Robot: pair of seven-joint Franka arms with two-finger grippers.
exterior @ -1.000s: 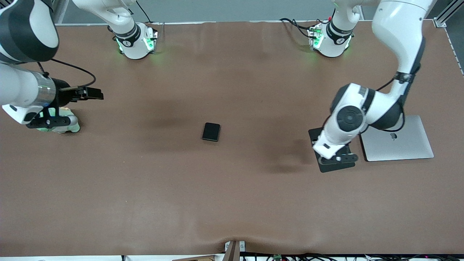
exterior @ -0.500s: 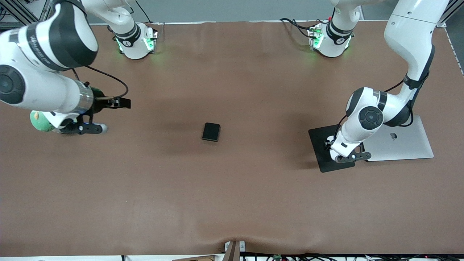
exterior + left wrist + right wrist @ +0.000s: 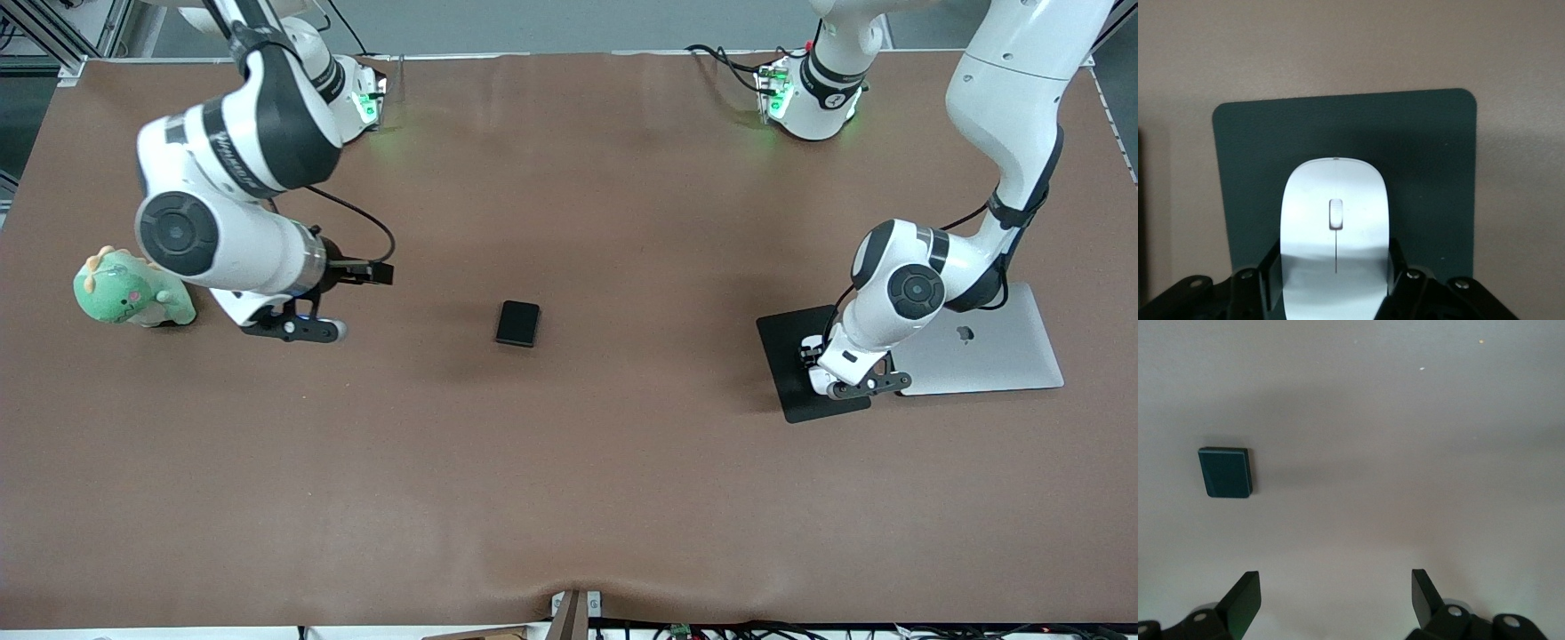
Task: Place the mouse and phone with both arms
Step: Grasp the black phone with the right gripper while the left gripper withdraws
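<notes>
Left gripper [image 3: 1335, 283], clamped on the white mouse [image 3: 1335, 233], sits low over the black mouse pad [image 3: 787, 351], which lies just beside the silver laptop [image 3: 987, 351] at the left arm's end of the table. Right gripper [image 3: 1335, 597], fingers spread wide and holding nothing, hangs over bare brown table [image 3: 569, 489] between a green plush toy [image 3: 129, 292] and the phone [image 3: 518, 323]; the phone lies flat near mid-table
</notes>
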